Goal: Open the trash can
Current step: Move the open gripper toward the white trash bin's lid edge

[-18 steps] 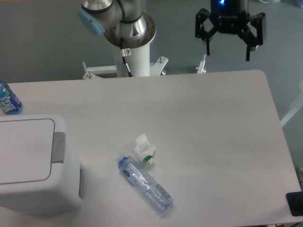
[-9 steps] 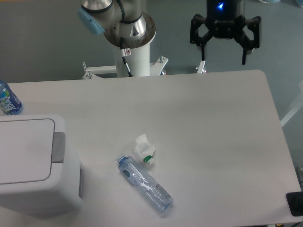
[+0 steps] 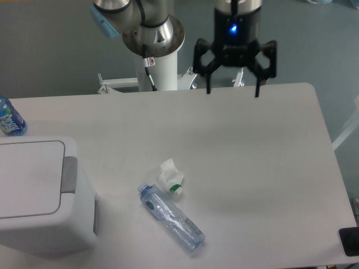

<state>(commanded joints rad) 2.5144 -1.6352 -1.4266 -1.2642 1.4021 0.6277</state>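
The trash can (image 3: 39, 193) is a large white boxy bin at the table's front left, its flat lid down and a grey push bar (image 3: 69, 174) on its right edge. My gripper (image 3: 233, 91) hangs open over the table's far edge, right of centre, fingers spread wide and pointing down, a blue light glowing on its body. Nothing is between the fingers. It is far from the trash can, up and to the right of it.
A clear plastic bottle (image 3: 171, 217) lies on the table near the front centre, with a crumpled white tissue (image 3: 169, 175) just behind it. Another blue-labelled bottle (image 3: 9, 117) sits at the far left edge. The arm's base column (image 3: 156, 56) rises behind the table.
The gripper has moved left and down, from above the far right corner to just over the table's back edge. It stays open. Nothing on the table has shifted.
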